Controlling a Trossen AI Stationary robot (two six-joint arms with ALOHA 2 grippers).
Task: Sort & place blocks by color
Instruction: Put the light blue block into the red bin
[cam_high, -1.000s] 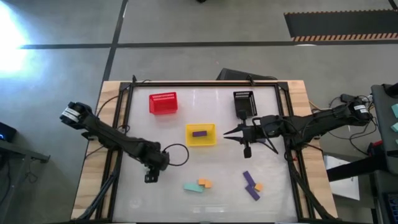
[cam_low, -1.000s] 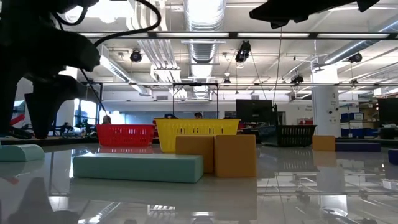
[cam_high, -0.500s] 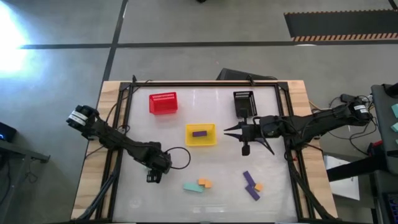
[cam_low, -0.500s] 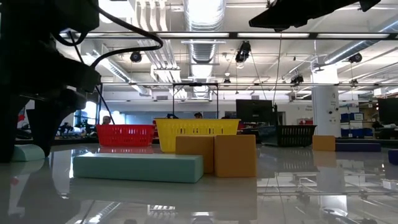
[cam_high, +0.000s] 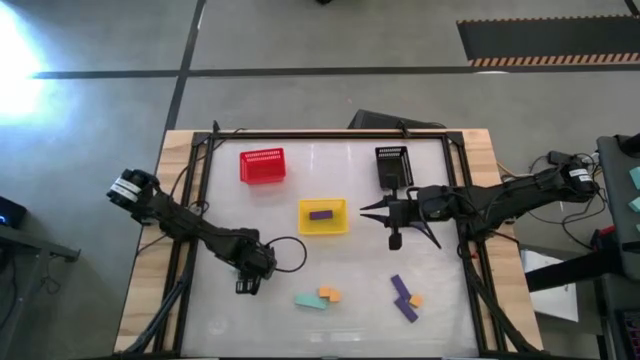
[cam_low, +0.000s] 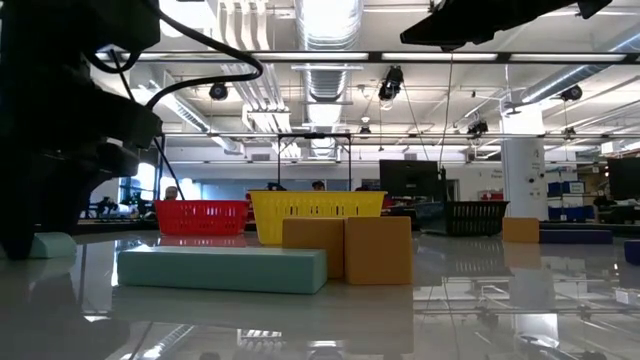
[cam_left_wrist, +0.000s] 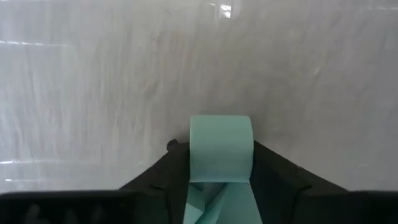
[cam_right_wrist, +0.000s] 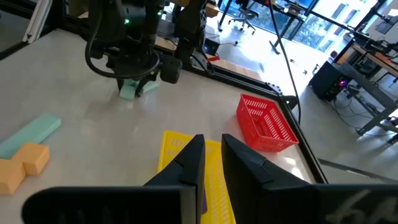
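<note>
The white table (cam_high: 330, 180) fills the lower middle of what I can see from above, framed in black with wooden edging. Both dark arms reach in over it: the left arm comes from nine o'clock down toward seven o'clock, the right arm from three o'clock toward the centre. Three mesh baskets come next: the red basket (cam_high: 262, 166) at eleven o'clock, the yellow basket (cam_high: 323, 216) at the centre with a purple block (cam_high: 320, 214) lying inside, and the black basket (cam_high: 392, 167) at one o'clock. The left end effector (cam_high: 246, 285) sits low at seven o'clock, and its wrist camera shows both fingers pressed against the sides of a teal block (cam_left_wrist: 220, 149), gripping it right at the table surface. The right end effector (cam_high: 374, 212) hangs above the table just right of the yellow basket, holding nothing, its fingers only a narrow gap apart. Among the loose pieces, a long teal bar (cam_high: 310, 301) lies at six o'clock touching two orange blocks (cam_high: 329, 294). Two purple bars (cam_high: 402, 297) lie at five o'clock, with a small orange block (cam_high: 416, 300) against them. From table height the teal bar (cam_low: 221, 270) stands in front of the orange blocks (cam_low: 348, 248).
</note>
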